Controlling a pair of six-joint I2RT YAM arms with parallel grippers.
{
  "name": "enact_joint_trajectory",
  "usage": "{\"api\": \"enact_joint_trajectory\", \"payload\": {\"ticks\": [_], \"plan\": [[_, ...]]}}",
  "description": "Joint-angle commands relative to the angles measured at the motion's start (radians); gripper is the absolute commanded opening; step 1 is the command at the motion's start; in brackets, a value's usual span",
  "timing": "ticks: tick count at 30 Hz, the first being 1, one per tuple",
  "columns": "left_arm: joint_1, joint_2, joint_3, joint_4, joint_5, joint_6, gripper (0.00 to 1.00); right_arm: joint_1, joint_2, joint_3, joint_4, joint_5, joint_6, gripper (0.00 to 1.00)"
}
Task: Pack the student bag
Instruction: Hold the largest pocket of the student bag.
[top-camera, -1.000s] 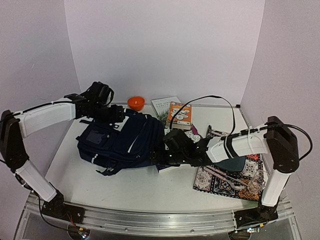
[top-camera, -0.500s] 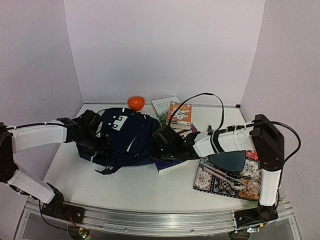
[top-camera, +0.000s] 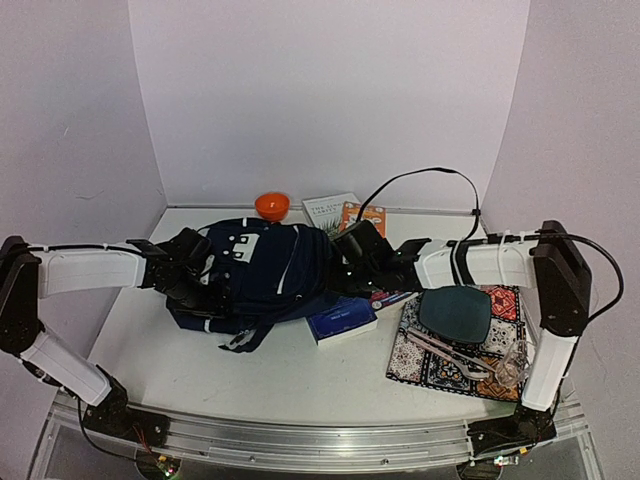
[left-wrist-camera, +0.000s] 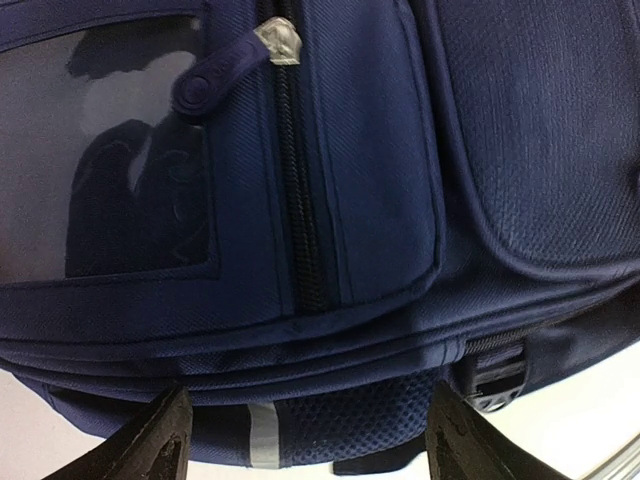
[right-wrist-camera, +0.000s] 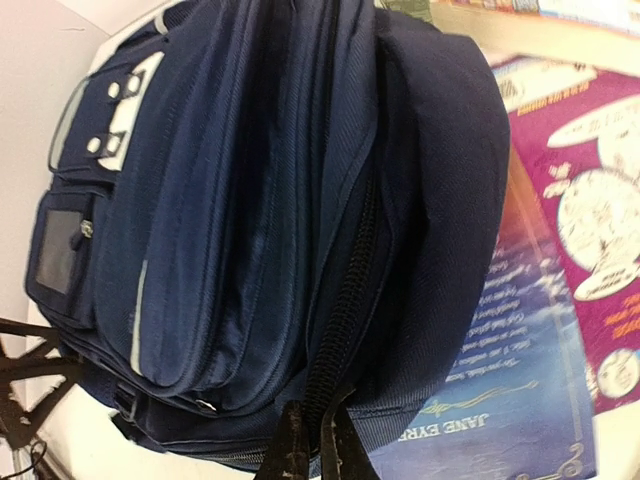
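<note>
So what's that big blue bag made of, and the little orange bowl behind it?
The bag looks like woven synthetic fabric, nylon or polyester: a fine matte grain shows up close, with stitched seams. Its small pocket window seems clear soft plastic, glossy with reflections. The bowl looks like smooth plastic, evenly bright orange, though it's too small to be sure.

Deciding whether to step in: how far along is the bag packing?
Done: nothing visibly packed; the navy-blue fabric backpack still looks zipped. In hand: right fingers pinched shut at its main zip, left fingers open, straddling its bottom edge. Left: open it, then likely load the blue rectangular book beside it, plus the orange book and white book behind.
</note>
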Motion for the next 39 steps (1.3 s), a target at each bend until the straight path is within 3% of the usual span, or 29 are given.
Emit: {"api": "enact_joint_trajectory", "payload": {"ticks": [1, 5, 12, 35, 37, 39], "plan": [[-0.088, 0.032, 0.020, 0.019, -0.038, -0.001, 0.80, -0.051, -0.057, 0.039, -0.018, -0.058, -0.117, 0.00], [-0.175, 0.033, 0.035, 0.018, -0.117, 0.024, 0.78, -0.067, -0.045, 0.085, -0.018, -0.123, -0.158, 0.00], [-0.221, -0.017, 0.032, 0.017, -0.129, 0.124, 0.78, -0.114, -0.052, 0.121, -0.022, -0.174, -0.202, 0.00], [-0.267, 0.127, 0.116, -0.093, -0.192, 0.383, 0.75, -0.202, -0.043, 0.213, -0.035, -0.345, -0.240, 0.00], [-0.267, 0.124, 0.113, -0.092, -0.222, 0.406, 0.70, -0.205, -0.041, 0.223, -0.035, -0.351, -0.244, 0.00], [-0.267, 0.129, 0.121, -0.088, -0.231, 0.422, 0.59, -0.205, -0.032, 0.233, -0.035, -0.366, -0.244, 0.00]]}}
